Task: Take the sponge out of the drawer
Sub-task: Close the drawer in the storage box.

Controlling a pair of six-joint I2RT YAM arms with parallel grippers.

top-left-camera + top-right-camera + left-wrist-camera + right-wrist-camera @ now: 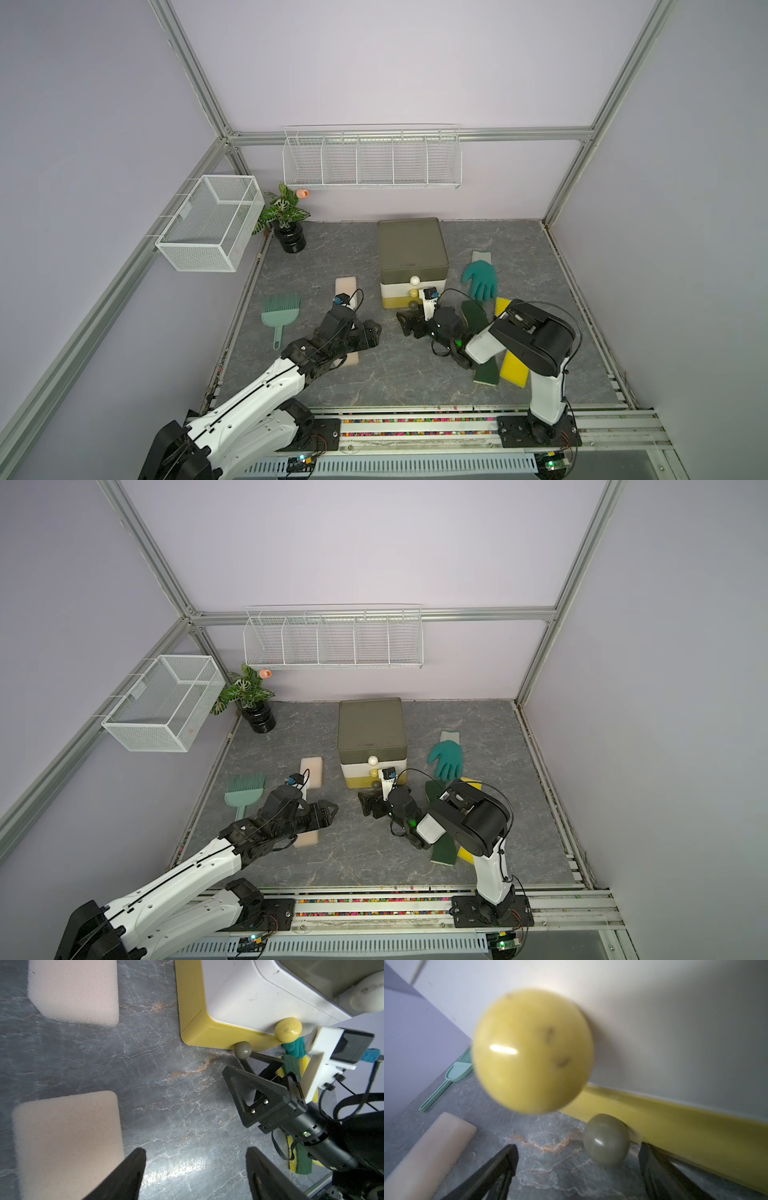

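Observation:
The drawer unit (413,249) (371,729) stands mid-table with an olive top, a white middle drawer and a yellow bottom drawer (207,1036). All its drawers look shut, so the sponge is hidden. My right gripper (409,322) (368,804) (578,1147) is open just in front of the bottom drawer. The grey-green knob (606,1142) (243,1049) lies between its fingers, untouched. The yellow knob (532,1051) sits above it. My left gripper (374,328) (330,808) (196,1150) hangs open and empty over bare table to the left.
Two pale pink foam blocks (347,286) (351,359) lie near the left arm. Yellow-and-green scouring pads (513,370) lie under the right arm. A green glove (480,278), a teal brush (281,309), a potted plant (286,224) and wire baskets (212,222) stand around.

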